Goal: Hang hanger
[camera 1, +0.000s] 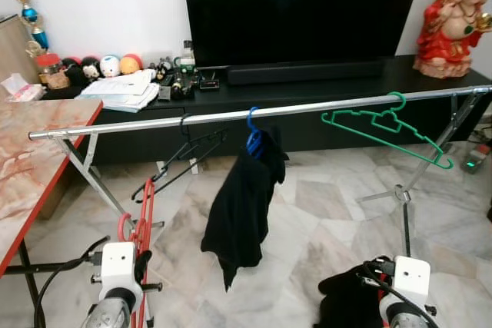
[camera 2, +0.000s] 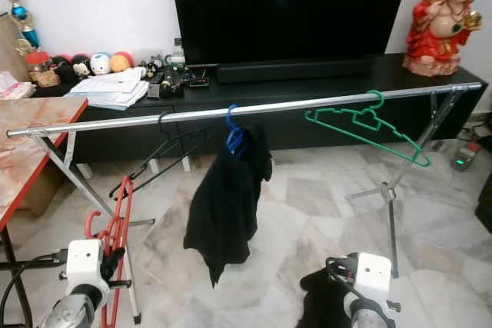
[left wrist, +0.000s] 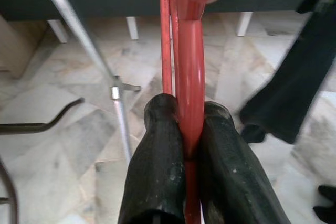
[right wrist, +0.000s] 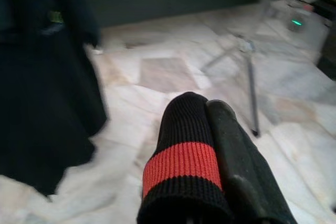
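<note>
Rail [camera 1: 231, 115]: a silver bar running across the room on folding legs, in front of a dark TV console [camera 1: 323, 82].
On the rail: a black hanger [camera 1: 181, 155], a blue hanger [camera 1: 254, 137] carrying a black garment [camera 1: 240, 213], and a green hanger [camera 1: 384, 130] towards the right end, tilted.
Left edge: a marble-patterned desk [camera 1: 34, 151] with a red rim.
Red hanger [camera 1: 142, 240]: low on the left, below the rail, long axis roughly upright, hook [camera 1: 123, 226] out to the left.
Left gripper [left wrist: 191, 166]: jaws pinching the red hanger's bar.
Right gripper [right wrist: 207, 150]: low on the right, one finger sheathed in a black knit with a red band [right wrist: 181, 166]; jaws pressed together on it.
</note>
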Available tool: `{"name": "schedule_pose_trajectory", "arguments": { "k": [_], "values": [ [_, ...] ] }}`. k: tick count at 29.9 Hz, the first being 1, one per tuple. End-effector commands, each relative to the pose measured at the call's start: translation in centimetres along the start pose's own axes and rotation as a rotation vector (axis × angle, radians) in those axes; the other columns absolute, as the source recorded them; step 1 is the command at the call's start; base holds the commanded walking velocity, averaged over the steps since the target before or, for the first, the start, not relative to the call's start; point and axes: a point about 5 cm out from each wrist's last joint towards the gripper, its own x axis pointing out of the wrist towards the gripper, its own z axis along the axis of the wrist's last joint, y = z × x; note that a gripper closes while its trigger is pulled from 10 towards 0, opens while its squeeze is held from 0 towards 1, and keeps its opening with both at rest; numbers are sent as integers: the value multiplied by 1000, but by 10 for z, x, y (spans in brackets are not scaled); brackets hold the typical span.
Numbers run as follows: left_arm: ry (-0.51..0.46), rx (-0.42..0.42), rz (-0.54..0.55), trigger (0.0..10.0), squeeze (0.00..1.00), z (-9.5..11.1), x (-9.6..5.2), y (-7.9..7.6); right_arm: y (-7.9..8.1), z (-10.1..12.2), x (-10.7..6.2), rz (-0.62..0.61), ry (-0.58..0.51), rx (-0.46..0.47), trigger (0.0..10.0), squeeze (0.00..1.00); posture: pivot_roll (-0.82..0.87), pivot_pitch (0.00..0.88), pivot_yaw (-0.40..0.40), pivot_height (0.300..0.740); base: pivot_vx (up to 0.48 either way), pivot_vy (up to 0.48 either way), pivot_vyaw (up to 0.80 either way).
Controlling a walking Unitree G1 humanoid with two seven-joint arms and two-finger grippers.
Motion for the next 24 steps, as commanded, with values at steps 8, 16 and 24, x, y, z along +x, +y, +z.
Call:
{"name": "schedule_pose_trajectory", "arguments": {
  "k": [8, 16, 24],
  "values": [
    [21, -7, -30, 10000, 0, -3, 3, -8, 4, 14, 11, 17, -40, -4, 10000, 0, -3, 0, 46, 740, 0, 0, 0],
    [10, -10, -38, 10000, 0, -5, -5, -4, 14, 24, 16, 30, -67, 1, 10000, 0, 32, 0, 39, 740, 0, 0, 0],
    [-7, 0, -13, 10000, 0, -5, -16, 10, 25, 21, 12, 67, -78, -8, 10000, 0, 108, 0, -26, 740, 0, 0, 0]
  ]
}}
